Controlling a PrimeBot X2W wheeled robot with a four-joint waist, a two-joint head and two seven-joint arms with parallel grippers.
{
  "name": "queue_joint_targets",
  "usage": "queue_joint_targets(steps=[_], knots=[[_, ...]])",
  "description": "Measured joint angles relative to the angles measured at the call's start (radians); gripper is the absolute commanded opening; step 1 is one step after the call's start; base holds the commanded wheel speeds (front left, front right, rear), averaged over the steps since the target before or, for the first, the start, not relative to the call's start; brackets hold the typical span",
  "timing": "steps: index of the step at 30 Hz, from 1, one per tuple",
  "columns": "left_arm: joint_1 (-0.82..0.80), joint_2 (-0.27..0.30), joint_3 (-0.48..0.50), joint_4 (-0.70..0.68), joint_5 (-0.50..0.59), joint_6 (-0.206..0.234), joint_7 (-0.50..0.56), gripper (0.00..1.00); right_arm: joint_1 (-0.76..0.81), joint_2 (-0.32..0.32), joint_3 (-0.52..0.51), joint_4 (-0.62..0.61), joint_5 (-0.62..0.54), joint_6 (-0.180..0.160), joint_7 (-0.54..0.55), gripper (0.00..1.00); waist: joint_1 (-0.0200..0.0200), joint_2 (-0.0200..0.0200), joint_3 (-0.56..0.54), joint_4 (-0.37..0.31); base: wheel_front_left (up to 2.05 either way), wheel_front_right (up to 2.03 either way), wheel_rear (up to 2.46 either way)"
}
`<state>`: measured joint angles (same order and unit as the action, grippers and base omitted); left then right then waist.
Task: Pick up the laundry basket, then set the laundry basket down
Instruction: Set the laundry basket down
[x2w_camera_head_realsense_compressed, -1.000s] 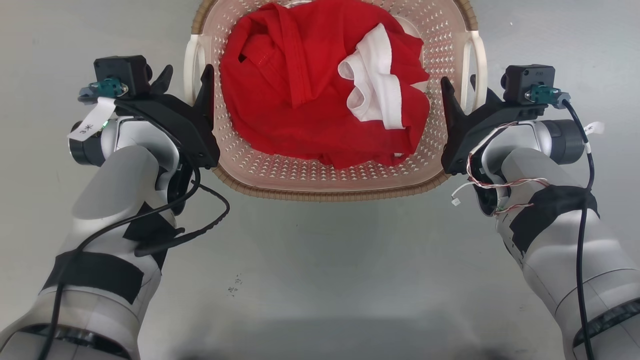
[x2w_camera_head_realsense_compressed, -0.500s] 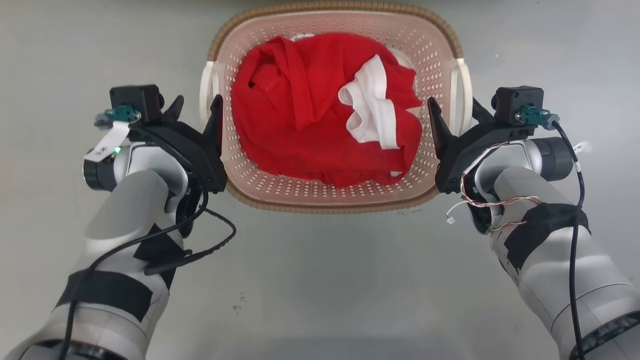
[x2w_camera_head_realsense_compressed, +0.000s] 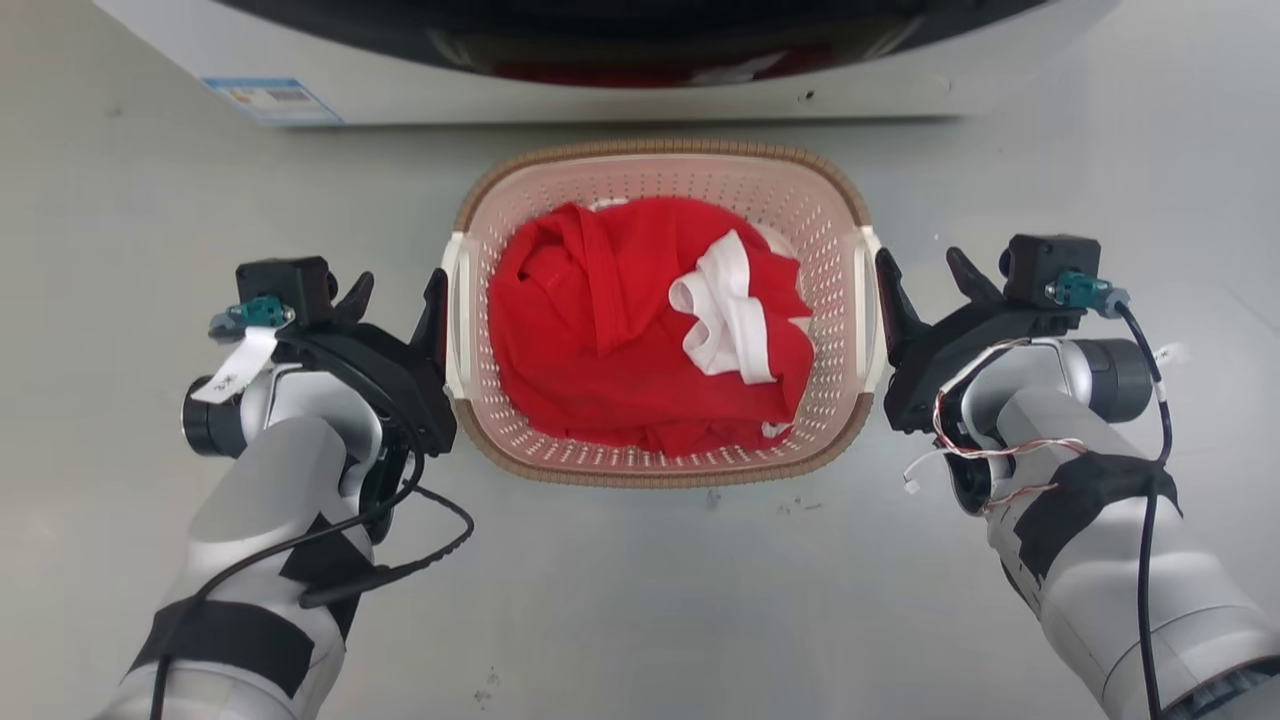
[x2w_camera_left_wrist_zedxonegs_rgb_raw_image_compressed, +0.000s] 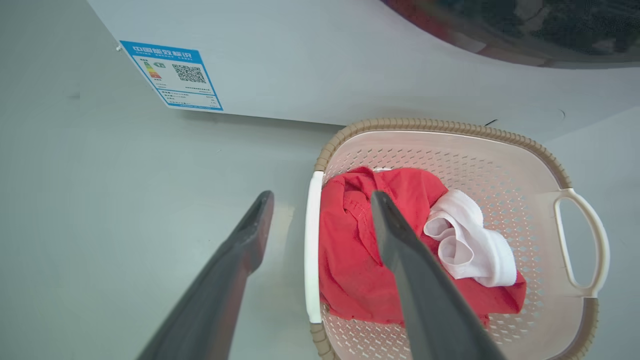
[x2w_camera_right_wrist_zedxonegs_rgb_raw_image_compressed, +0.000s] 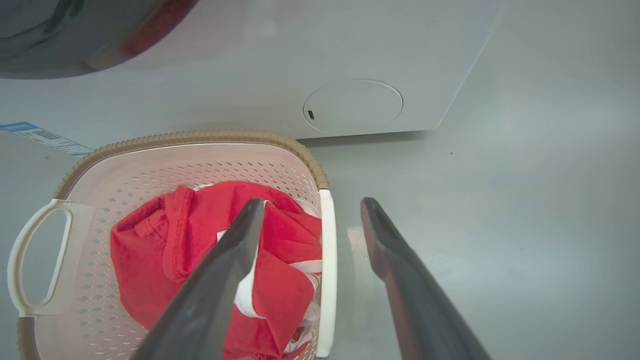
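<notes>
- Laundry basket (x2w_camera_head_realsense_compressed: 650, 180) sits on the floor (x2w_camera_head_realsense_compressed: 640, 600) between the two grippers, with a white handle just inward of each one.
- Left gripper (x2w_camera_head_realsense_compressed: 400, 280) and right gripper (x2w_camera_head_realsense_compressed: 918, 258) both have their fingers spread and hold nothing.
- Risk: on pulling away, an inner finger could hook a handle or the rim. That would drag or tip the basket and spill the red garment (x2w_camera_head_realsense_compressed: 600, 330) and white garment (x2w_camera_head_realsense_compressed: 725, 320).
- The smooth grey floor looks slick, so a nudge may slide the basket.
- Beyond both sets of fingertips stands a white washing machine (x2w_camera_head_realsense_compressed: 600, 95), leaving little room ahead.
</notes>
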<state>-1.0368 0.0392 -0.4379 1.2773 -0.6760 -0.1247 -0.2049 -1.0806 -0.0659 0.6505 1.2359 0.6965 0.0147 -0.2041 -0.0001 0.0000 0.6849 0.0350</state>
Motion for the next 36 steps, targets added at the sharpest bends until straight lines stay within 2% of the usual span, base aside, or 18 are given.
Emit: queue_joint_targets(steps=[12,20,27,36], knots=[[0.106,0.008,0.002,0.001,-0.003,0.000,-0.038,1.00,0.121,0.001,-0.029,0.007,0.018,-0.002,-0.038,1.00,-0.0001,-0.0001,-0.173,-0.001,0.00,0.00,0.00],[0.213,0.009,0.029,-0.008,-0.016,0.008,-0.045,1.00,0.229,0.002,-0.042,-0.004,0.018,-0.018,-0.045,1.00,-0.0001,-0.0001,-0.290,-0.002,0.00,0.00,0.00],[0.318,0.021,0.056,-0.100,-0.008,0.066,-0.045,1.00,0.353,-0.031,-0.085,-0.073,0.015,-0.059,-0.045,1.00,-0.0001,-0.0001,-0.408,-0.006,0.00,0.00,0.00],[0.471,0.040,0.076,-0.255,0.044,0.127,-0.045,1.00,0.487,-0.053,-0.106,-0.188,-0.024,-0.089,-0.045,1.00,-0.0001,-0.0001,-0.533,-0.005,0.00,0.00,0.00]])
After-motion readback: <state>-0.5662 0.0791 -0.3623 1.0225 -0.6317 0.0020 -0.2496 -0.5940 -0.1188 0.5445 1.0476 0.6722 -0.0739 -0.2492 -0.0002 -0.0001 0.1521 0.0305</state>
